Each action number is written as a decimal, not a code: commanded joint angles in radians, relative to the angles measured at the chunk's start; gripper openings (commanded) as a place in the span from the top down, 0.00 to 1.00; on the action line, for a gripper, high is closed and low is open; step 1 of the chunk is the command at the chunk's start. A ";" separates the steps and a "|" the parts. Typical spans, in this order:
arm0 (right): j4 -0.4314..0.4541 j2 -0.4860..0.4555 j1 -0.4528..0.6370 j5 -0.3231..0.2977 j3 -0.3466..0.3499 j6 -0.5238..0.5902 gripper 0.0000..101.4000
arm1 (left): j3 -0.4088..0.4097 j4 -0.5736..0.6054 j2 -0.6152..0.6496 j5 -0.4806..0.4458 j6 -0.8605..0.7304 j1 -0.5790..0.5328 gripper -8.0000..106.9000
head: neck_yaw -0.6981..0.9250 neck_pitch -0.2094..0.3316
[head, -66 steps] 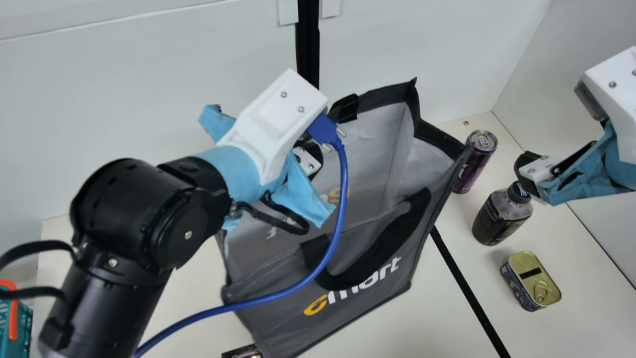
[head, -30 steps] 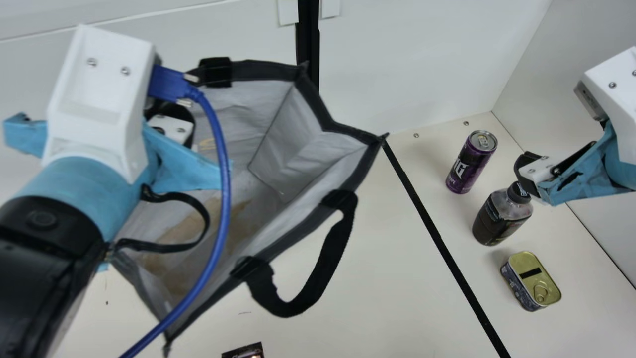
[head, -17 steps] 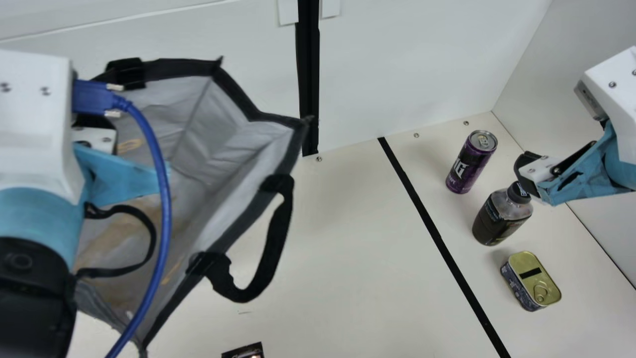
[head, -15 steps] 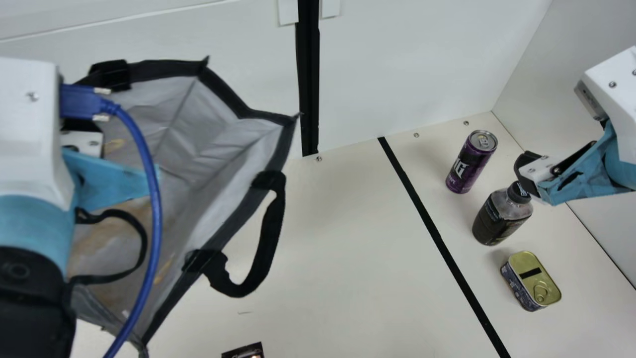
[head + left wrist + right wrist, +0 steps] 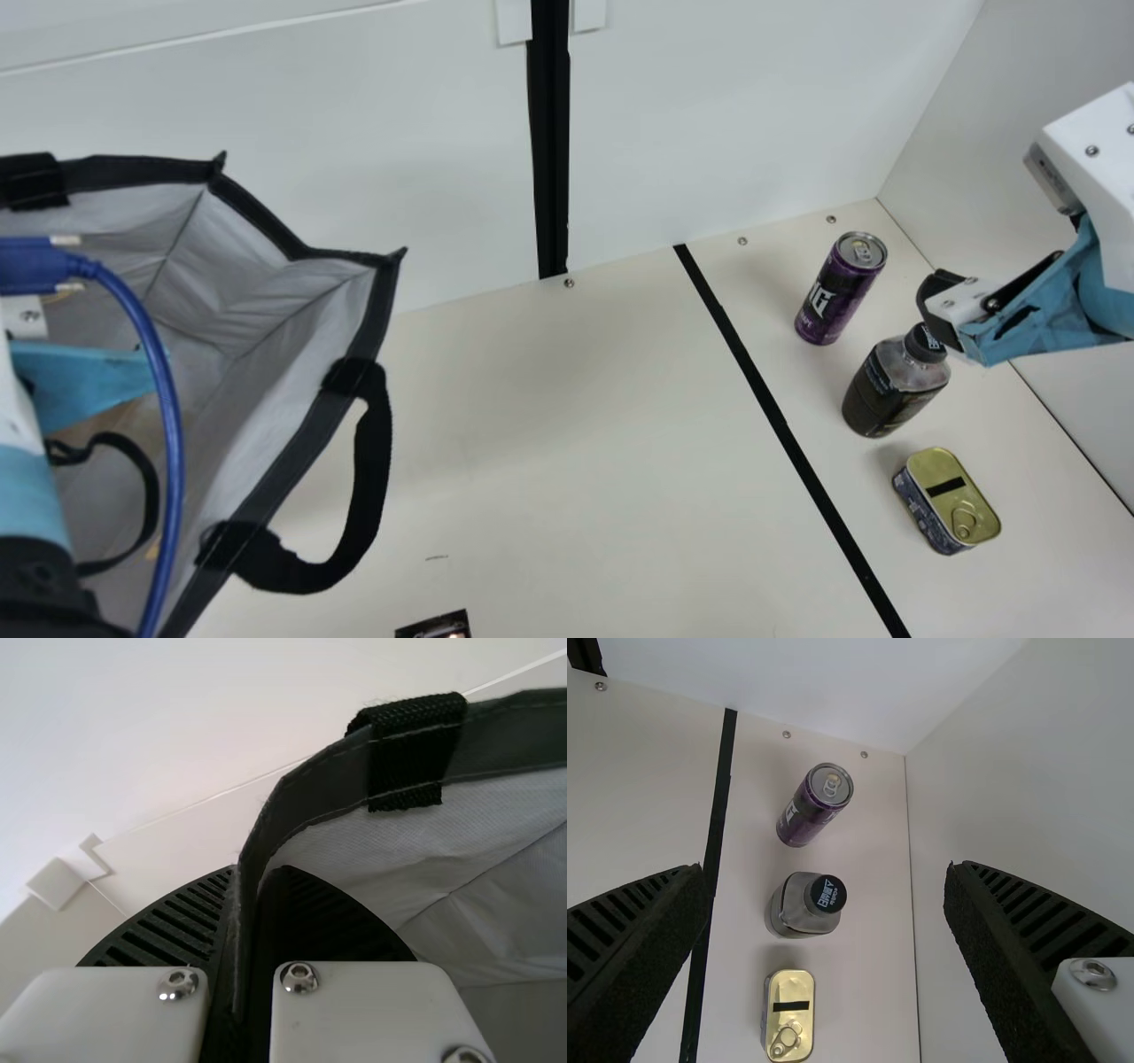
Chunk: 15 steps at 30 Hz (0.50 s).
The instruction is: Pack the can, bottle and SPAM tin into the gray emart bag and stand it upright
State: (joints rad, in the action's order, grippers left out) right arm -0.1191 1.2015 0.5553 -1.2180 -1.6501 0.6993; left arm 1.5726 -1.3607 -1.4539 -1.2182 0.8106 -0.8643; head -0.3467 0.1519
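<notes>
Cream tabletop (image 5: 567, 461) bounded at the rear by a white back wall (image 5: 372, 221) and at the robot's right by a side wall (image 5: 1019, 195). Broad stretch of surface between the bag and the black floor line (image 5: 780, 425), suitable as room for lateral movement; dark printed item (image 5: 438, 627) at the near edge of the main view. Gray bag (image 5: 266, 390) at the robot's left, mouth open, with one black handle (image 5: 374, 470) loose toward the tabletop stretch. Left gripper (image 5: 25, 316) partly within the mouth in the main view, beside the blue cable (image 5: 168, 399); per the left wrist view, clamped on the bag's dark rim, with fabric pinched between both ribbed fingers. Right gripper (image 5: 936, 308) released, with fingers wide apart and nothing in grasp. Beyond the black line, in a row on the side-wall side: purple can (image 5: 837, 292) upright, nearest the back wall; dark bottle (image 5: 895, 390) upright, in the middle, apart from both fingers per the right wrist view; SPAM tin (image 5: 955, 498) lid up, nearest the robot. All three outside the bag, with a narrow strip of tabletop between row and side wall.
</notes>
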 commanded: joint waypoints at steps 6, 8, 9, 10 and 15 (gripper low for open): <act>0.000 0.000 0.000 0.000 0.000 0.000 0.06 | -0.165 -0.040 0.036 -0.002 0.081 0.003 1.00 | -0.002 0.023; 0.000 0.000 0.000 0.000 0.000 0.000 0.06 | -0.197 -0.040 0.042 -0.002 0.100 0.001 1.00 | -0.002 0.023; 0.000 0.000 0.000 0.000 0.000 0.000 0.06 | -0.212 -0.039 0.044 -0.002 0.110 -0.001 1.00 | -0.002 0.023; 0.000 0.000 0.000 0.000 0.000 0.000 0.06 | -0.225 -0.040 0.045 -0.002 0.118 -0.003 1.00 | -0.002 0.023; 0.000 0.000 0.000 0.000 0.000 0.000 0.06 | -0.281 -0.042 0.046 -0.002 0.157 -0.016 1.00 | -0.002 0.023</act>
State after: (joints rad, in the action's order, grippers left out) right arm -0.1191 1.2015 0.5553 -1.2180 -1.6501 0.6993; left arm 1.3059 -1.4035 -1.4076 -1.2182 0.9620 -0.8781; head -0.3482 0.1519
